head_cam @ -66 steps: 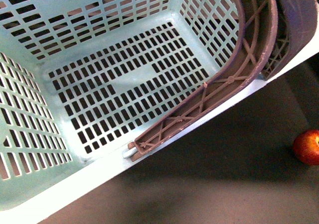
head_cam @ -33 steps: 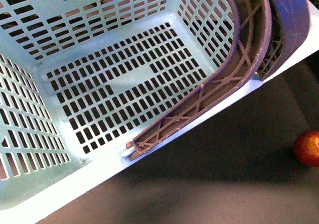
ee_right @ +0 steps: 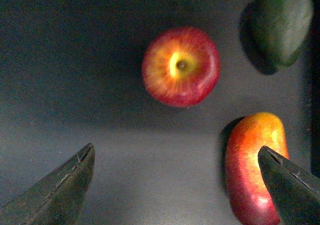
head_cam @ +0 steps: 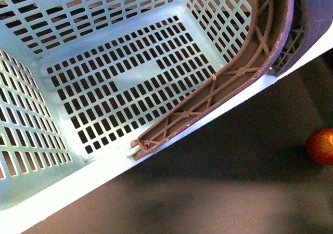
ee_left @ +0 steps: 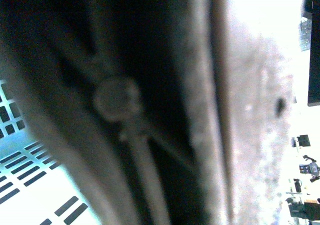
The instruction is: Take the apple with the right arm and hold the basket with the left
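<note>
The pale aqua basket [head_cam: 119,83] fills most of the front view, tilted, with its brown ribbed handle [head_cam: 229,83] along its near rim. The left wrist view shows that handle [ee_left: 150,150] blurred and very close; my left gripper is shut on the basket and its fingers do not show. The apple [ee_right: 181,66], round, red with a yellow patch round the stem, lies on the dark table. My right gripper [ee_right: 176,150] is open above the table, with the apple beyond its fingertips and apart from them. A red fruit [head_cam: 321,146], cut by the front view's right edge, looks like the apple.
A long red-orange fruit [ee_right: 252,165] lies by one right fingertip [ee_right: 285,185], partly under it. A dark green fruit [ee_right: 282,25] lies farther out, next to the apple. The dark table [head_cam: 234,192] runs below the basket's rim.
In the front view the basket has shifted up, and the dark object at its top left edge has left the frame. The red fruit sits slightly higher at the right edge.
</note>
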You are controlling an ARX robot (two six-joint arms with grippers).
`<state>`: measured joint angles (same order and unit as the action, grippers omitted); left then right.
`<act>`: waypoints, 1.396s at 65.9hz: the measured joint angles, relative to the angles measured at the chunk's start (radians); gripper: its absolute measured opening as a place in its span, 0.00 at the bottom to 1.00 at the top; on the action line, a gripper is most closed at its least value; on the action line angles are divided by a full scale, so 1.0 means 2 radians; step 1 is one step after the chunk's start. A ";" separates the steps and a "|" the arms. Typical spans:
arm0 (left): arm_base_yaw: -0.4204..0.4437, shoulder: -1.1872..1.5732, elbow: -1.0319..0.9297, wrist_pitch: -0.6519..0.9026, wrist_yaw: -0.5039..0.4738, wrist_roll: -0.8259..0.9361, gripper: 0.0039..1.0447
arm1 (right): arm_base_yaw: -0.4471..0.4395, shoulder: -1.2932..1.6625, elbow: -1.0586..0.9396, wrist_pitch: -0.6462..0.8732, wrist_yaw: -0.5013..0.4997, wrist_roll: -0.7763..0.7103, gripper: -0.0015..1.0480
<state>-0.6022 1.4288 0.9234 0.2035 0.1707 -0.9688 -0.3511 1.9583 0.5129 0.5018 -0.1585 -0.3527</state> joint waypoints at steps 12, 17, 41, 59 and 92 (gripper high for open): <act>0.000 0.000 0.000 0.000 0.000 0.000 0.13 | 0.009 0.068 0.046 0.002 0.028 -0.003 0.92; 0.000 0.000 0.000 0.000 0.000 0.000 0.13 | 0.010 0.091 0.069 -0.002 0.036 -0.003 0.92; 0.000 0.000 0.000 0.000 -0.001 0.000 0.13 | 0.026 0.147 0.142 -0.034 0.059 0.012 0.92; 0.000 0.000 0.000 0.000 -0.001 0.000 0.13 | 0.045 0.189 0.179 -0.050 0.077 0.032 0.92; 0.000 0.000 0.000 0.000 -0.001 0.000 0.13 | 0.055 0.233 0.224 -0.060 0.101 0.052 0.92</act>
<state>-0.6022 1.4288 0.9234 0.2035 0.1688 -0.9688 -0.2420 2.4241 0.9600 0.3817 0.0429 -0.2493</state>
